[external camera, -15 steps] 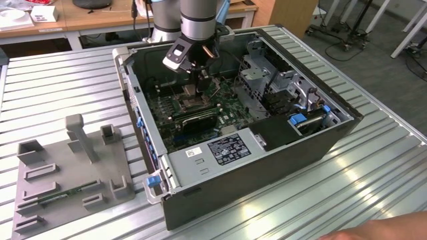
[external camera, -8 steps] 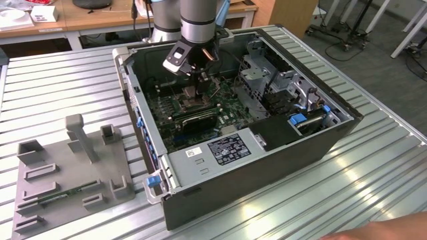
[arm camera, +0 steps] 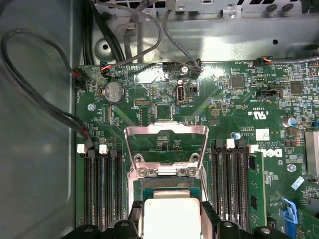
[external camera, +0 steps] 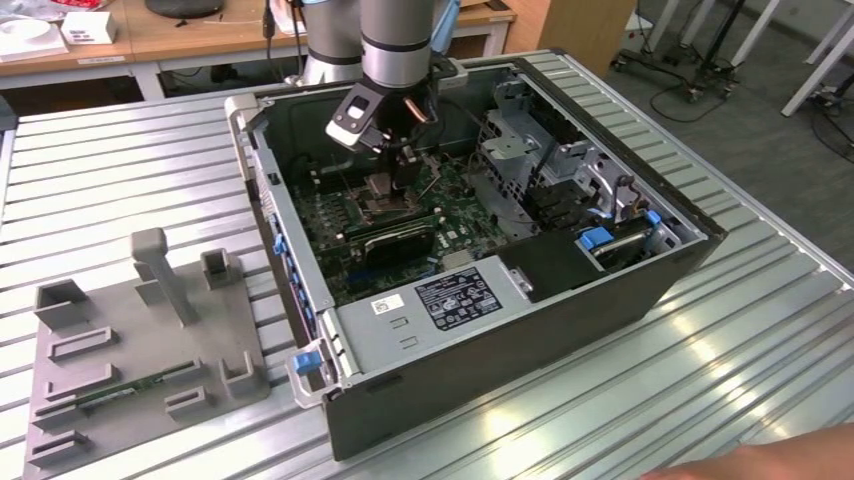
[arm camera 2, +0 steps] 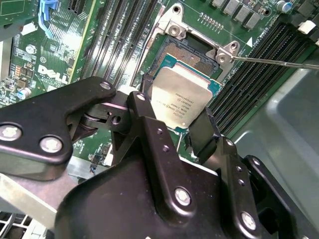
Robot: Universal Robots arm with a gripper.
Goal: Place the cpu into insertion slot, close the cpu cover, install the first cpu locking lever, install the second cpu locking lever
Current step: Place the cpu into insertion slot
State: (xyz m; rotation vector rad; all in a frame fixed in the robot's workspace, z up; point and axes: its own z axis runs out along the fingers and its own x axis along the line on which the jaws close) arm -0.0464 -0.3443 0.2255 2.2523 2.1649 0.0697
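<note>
The cpu [arm camera 2: 182, 99] held in the tool [arm camera 2: 173, 108].
It is grasped over the insertion slot [arm camera 2: 192, 54]; the cpu cover [arm camera: 166, 130] is raised.

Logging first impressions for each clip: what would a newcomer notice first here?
The silver cpu, pinched between the black fingers of the gripper, hangs over the insertion slot in the second wrist view. In the first wrist view the cpu cover stands swung open beyond it. The exterior view shows the arm reaching down into an open computer case.

You've got the cpu [arm camera: 168, 223] pinched in the gripper [arm camera: 169, 213] over the insertion slot [arm camera: 167, 184]; cpu cover [arm camera: 166, 131] stands open.
</note>
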